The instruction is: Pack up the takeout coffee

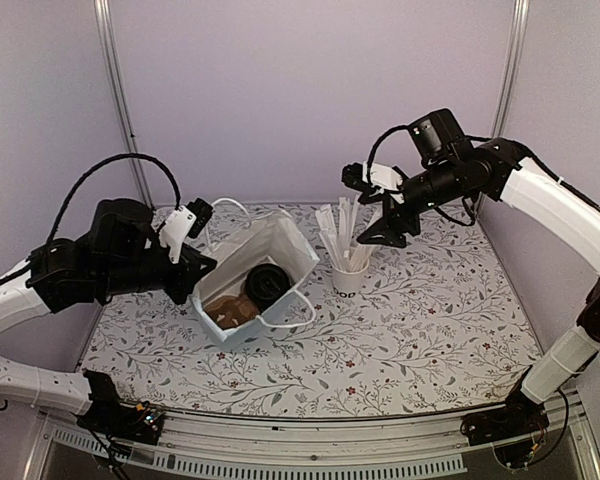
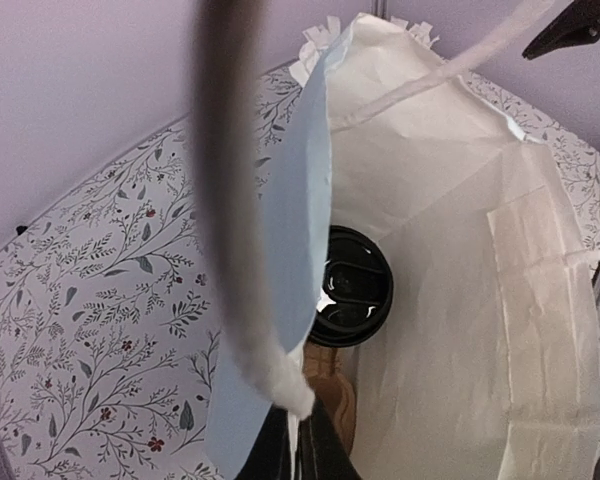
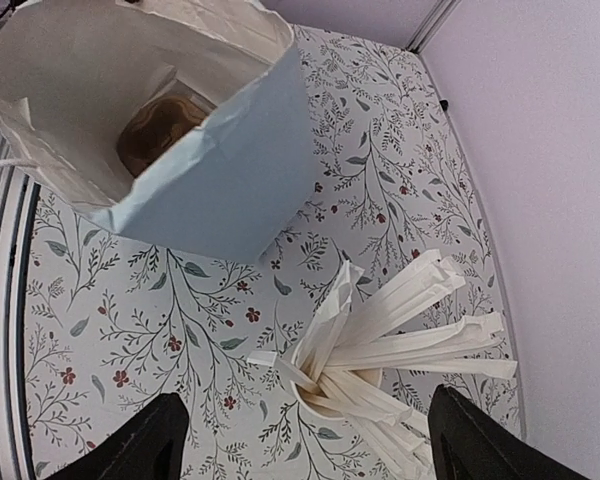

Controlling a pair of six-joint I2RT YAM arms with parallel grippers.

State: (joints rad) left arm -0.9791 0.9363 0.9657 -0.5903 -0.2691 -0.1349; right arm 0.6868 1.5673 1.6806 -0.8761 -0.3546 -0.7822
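Note:
The takeout coffee [image 1: 267, 284] is a black cup seen from above, standing inside an open white paper bag [image 1: 280, 240]. In the left wrist view the cup's black top [image 2: 355, 290] shows deep in the bag [image 2: 450, 250]. My left gripper [image 1: 200, 268] is shut on the bag's left edge and holds the mouth open; its fingers [image 2: 320, 450] pinch that edge. My right gripper [image 1: 380, 236] is open and empty, hovering over a white cup of wrapped sticks [image 1: 348, 272], its jaws wide to either side [image 3: 305, 445]. The bag's wall [image 3: 210, 190] hides the coffee in the right wrist view.
A brown item [image 1: 230, 310] lies in the bag beside the coffee; it also shows in the wrist views [image 2: 330, 385] [image 3: 160, 130]. The white stick cup [image 3: 350, 375] stands just right of the bag. A bag handle [image 1: 285, 320] loops out above the flowered table [image 1: 410, 340].

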